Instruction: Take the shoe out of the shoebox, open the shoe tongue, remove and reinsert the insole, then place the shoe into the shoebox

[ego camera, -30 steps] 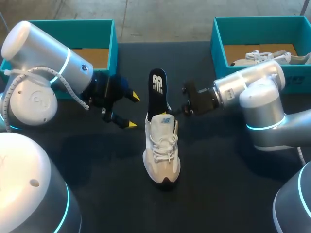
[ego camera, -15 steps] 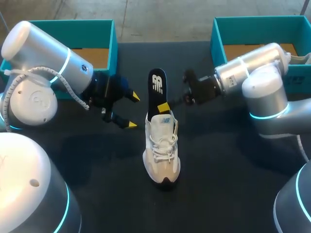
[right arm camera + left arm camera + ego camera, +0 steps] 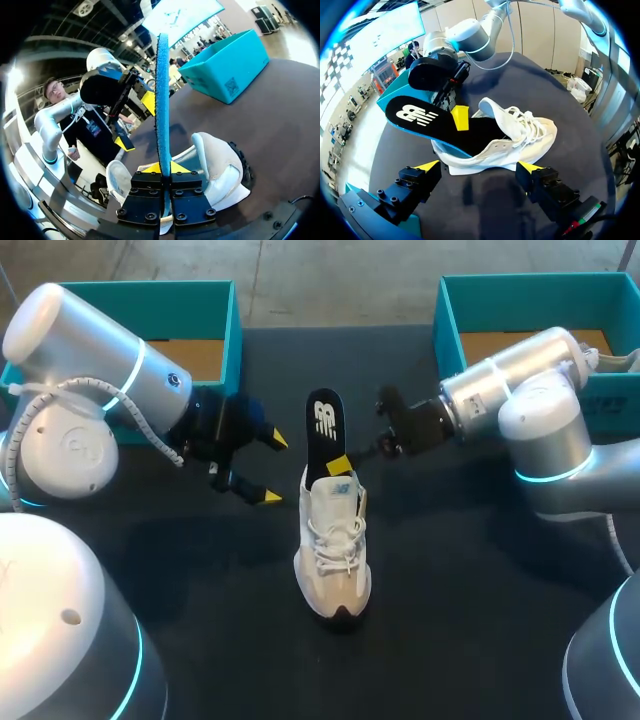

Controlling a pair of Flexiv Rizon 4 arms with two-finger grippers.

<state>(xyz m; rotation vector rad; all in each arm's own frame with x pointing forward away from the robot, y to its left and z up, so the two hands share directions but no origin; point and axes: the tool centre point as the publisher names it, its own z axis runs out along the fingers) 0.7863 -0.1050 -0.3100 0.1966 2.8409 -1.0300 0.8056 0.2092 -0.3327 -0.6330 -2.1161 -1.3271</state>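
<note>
The left claw point(image 3: 272, 468) hangs spread just beside the shoe point(image 3: 335, 550), unmoved over the last second. The shoe stands mid-worktop point(image 3: 450, 570), its insole point(image 3: 323, 420) sticking up out of the heel. The right claw point(image 3: 340, 461) has closed in and now pinches the insole, so the insole step looks under way. Count: left box point(image 3: 232, 330) and right box point(image 3: 447, 330), two; one shoe on the worktop; one insole.

Right hand point(image 3: 341, 460) grips insole point(image 3: 323, 423) — lower end inside shoe point(image 3: 335, 545).
</note>
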